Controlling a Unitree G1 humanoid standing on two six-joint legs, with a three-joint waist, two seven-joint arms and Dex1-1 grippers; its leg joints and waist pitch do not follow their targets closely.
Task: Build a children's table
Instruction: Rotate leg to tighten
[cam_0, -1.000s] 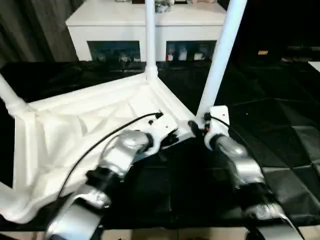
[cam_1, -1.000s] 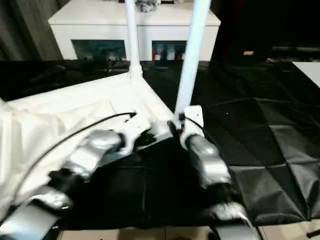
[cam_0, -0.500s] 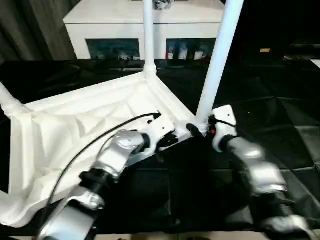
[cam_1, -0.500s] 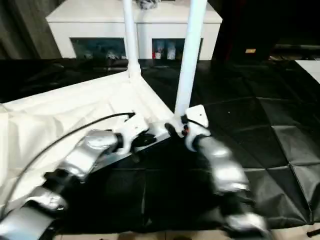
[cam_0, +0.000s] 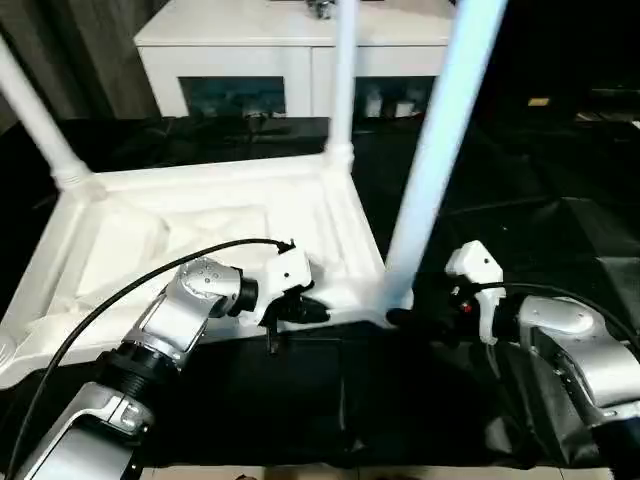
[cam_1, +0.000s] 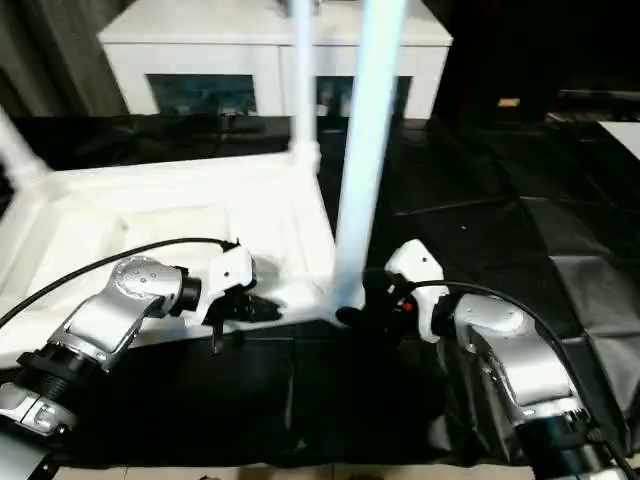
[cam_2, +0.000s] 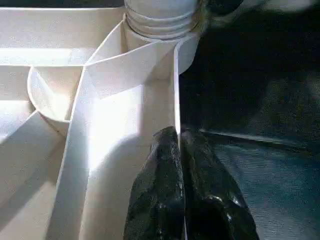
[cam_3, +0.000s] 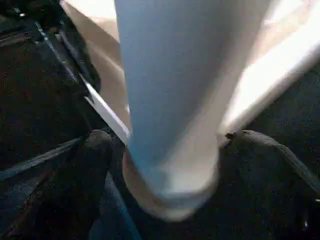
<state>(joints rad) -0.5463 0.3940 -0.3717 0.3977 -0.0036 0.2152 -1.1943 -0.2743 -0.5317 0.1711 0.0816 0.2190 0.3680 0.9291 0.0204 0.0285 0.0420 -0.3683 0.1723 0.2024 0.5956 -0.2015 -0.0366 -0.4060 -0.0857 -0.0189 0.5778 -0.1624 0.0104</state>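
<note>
The left end effector (cam_2: 179, 145) is held with its black fingers (cam_2: 160, 200) pressed together, forearm angled inward. The right end effector (cam_3: 165, 150) is spread wide, its silver forearm bent inward.

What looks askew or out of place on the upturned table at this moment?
The near leg leans out of line with the upright far leg, so it may not be fully seated in its corner socket. The table lies upside down on black cloth, as assembly needs.
</note>
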